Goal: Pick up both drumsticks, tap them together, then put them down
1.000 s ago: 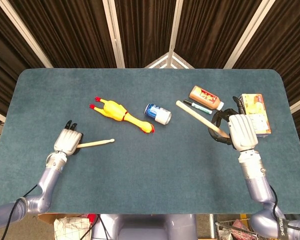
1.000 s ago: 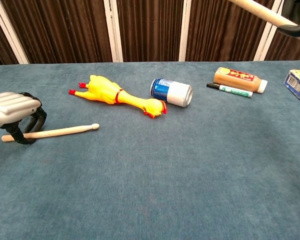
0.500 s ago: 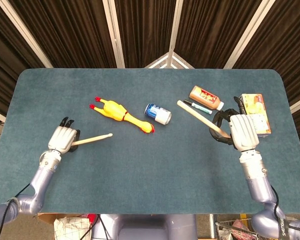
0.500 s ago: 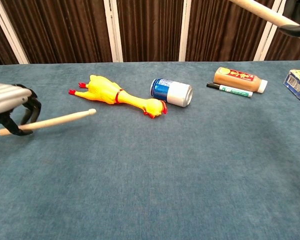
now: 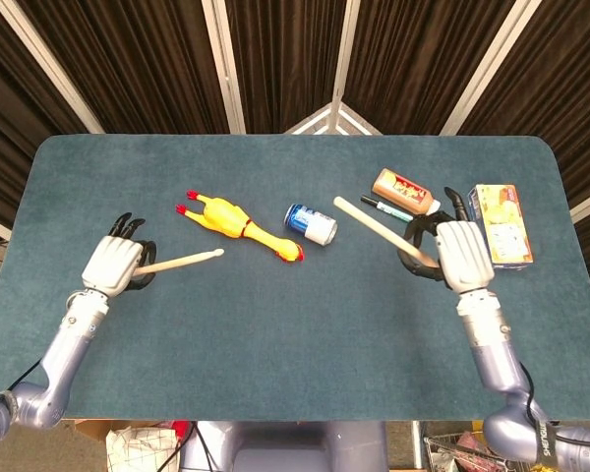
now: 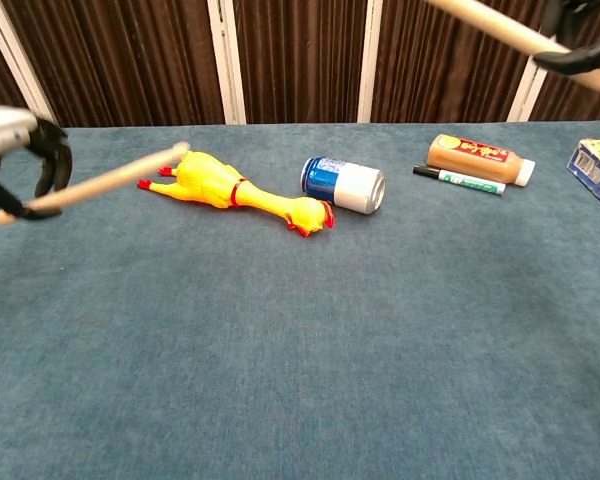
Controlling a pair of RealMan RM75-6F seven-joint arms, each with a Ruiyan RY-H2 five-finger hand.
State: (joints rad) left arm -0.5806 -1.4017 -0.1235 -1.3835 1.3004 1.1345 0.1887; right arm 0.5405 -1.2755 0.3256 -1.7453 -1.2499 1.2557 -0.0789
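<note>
My left hand (image 5: 114, 264) grips one wooden drumstick (image 5: 182, 262) by its butt end, lifted off the table with the tip pointing right toward the rubber chicken; in the chest view this hand (image 6: 20, 155) and this drumstick (image 6: 100, 182) show at the left edge. My right hand (image 5: 454, 254) holds the other drumstick (image 5: 376, 227) raised, its free end pointing up-left above the table. In the chest view that drumstick (image 6: 490, 24) crosses the top right corner, and only the dark fingers (image 6: 578, 55) of the right hand show.
A yellow rubber chicken (image 5: 236, 224), a blue and white can (image 5: 310, 224) on its side, a brown bottle (image 5: 405, 192), a marker (image 5: 387, 210) and a carton (image 5: 500, 223) lie on the blue table (image 5: 275, 334) between and behind the hands.
My left hand has lifted its drumstick off the table and raised it, moving slightly back. My right hand has shifted left with its drumstick still raised.
</note>
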